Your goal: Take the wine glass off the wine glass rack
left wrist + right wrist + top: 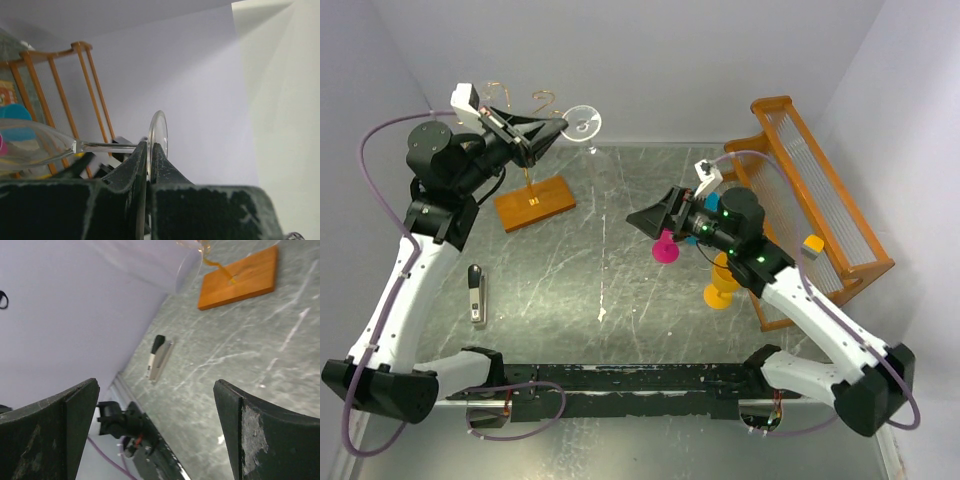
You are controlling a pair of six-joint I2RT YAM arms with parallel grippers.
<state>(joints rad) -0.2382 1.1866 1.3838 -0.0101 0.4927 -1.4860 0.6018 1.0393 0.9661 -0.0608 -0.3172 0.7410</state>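
Observation:
The wine glass rack is a thin gold wire stand with scrolled arms (546, 98) on a flat orange-brown wooden base (534, 202) at the back left. Its base also shows in the right wrist view (240, 277). My left gripper (558, 128) is raised beside the scrolled arms. In the left wrist view it (148, 145) is shut on the round foot of the clear wine glass (159, 132). The glass lies sideways, its stem and bowl (35, 142) reaching left. The foot (584, 122) sticks out to the right of the rack. My right gripper (645, 220) (157, 405) is open and empty mid-table.
A larger orange wooden-framed rack (820, 200) with clear slats stands at the right, with a small yellow and grey block (810, 245) on it. A pink cup (665, 248) and a yellow goblet (723, 285) stand by my right arm. A black and grey tool (476, 292) lies front left.

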